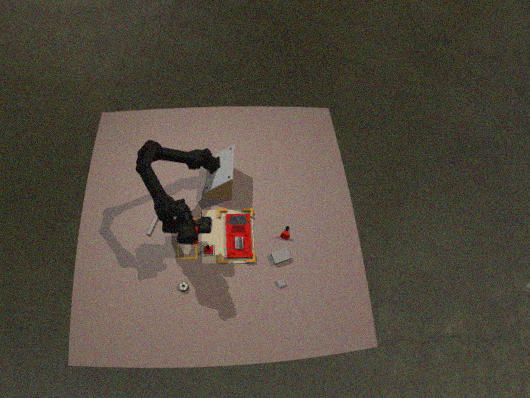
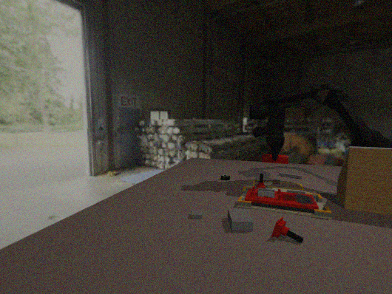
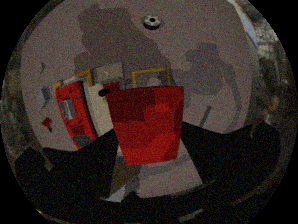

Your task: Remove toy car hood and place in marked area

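Hood (image 3: 147,124), a red block, sits clamped in the end effector (image 2: 275,158), lifted off the toy car (image 1: 238,236) and held in the air above the yellow-outlined marked area (image 1: 187,251) on the desk (image 1: 310,310). The arm bends from its base through a raised elbow and reaches down, end effector pointing at the desk just beside the car's pale baseplate.

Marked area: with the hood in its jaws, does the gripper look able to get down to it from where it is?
Probably yes. The gripper, shut on the red hood, hangs above the yellow-outlined marked area, with nothing seen standing inside the outline.
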Motion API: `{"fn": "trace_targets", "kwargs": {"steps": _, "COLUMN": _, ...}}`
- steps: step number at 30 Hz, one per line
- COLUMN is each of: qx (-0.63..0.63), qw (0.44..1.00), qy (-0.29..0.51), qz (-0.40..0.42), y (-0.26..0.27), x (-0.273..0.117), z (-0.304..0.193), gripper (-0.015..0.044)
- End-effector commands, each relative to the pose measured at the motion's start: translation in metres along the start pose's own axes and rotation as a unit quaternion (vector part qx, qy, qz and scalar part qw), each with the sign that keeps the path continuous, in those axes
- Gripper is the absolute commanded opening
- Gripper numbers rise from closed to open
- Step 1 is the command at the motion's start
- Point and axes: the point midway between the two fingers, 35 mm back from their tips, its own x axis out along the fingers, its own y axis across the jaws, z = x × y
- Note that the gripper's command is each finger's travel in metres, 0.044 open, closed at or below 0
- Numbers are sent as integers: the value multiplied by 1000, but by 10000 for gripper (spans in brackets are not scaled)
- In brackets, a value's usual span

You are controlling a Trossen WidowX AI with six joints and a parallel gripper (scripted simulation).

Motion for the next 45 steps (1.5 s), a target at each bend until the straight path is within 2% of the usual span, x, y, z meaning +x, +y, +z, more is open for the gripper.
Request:
{"fn": "trace_targets", "kwargs": {"steps": 1, "qx": -4, "qw": 1000, "qy": 2, "qz": -4, "y": -16, "x": 1, "z": -10, "gripper": 0}}
{"fn": "trace_targets", "kwargs": {"steps": 45, "qx": -4, "qw": 1000, "qy": 2, "qz": -4, "y": -22, "x": 35, "z": -11, "gripper": 0}}
